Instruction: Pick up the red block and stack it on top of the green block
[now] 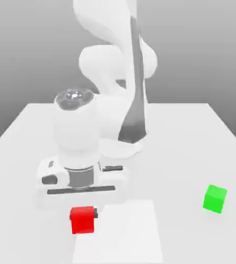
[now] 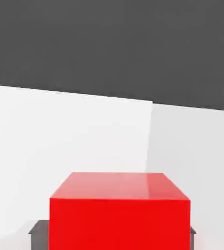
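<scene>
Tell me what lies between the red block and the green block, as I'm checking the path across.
In the exterior view, part of a pale sheet, then bare table, lies between red block and green block.

- Red block: one, plain bright cube, matte, level; front of the exterior view, left of centre.
- Green block: one, similar cube, set askew; exterior view's right, well apart.

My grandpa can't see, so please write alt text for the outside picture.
A white robot arm's pincer is around a small matte red cube over a pale table. A small matte green cube sits apart, toward the exterior view's right.
</scene>
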Motion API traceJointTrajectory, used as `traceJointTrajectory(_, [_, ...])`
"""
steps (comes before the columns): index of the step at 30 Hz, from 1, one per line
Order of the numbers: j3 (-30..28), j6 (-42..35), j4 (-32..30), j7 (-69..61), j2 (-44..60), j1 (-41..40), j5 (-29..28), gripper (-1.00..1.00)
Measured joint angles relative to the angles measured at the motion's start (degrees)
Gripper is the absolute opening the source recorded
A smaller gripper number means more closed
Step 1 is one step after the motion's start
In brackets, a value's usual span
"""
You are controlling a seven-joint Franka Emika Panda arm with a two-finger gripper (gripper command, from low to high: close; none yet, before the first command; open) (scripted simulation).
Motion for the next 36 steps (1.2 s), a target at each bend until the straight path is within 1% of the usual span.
traceJointTrajectory(9, [5.14,-1.7,-1.21,20.38,-3.09,9.67,2.19,-1.0])
traceJointTrajectory(18, [9.69,-3.02,-2.39,42.9,-5.97,19.2,2.17,-1.0])
traceJointTrajectory(21, [11.66,-3.43,-2.8,50.75,-6.88,21.92,1.69,-1.0])
traceJointTrajectory(26, [12.76,-4.11,-3.48,64.21,-8.26,28.61,0.36,-1.0])
traceJointTrajectory(32, [15.74,-4.92,-4.29,80.87,-9.58,33.87,-1.98,-1.0])
traceJointTrajectory(36, [15.6,-1.32,-4.06,84.78,-5.82,34.04,-4.15,-1.0])
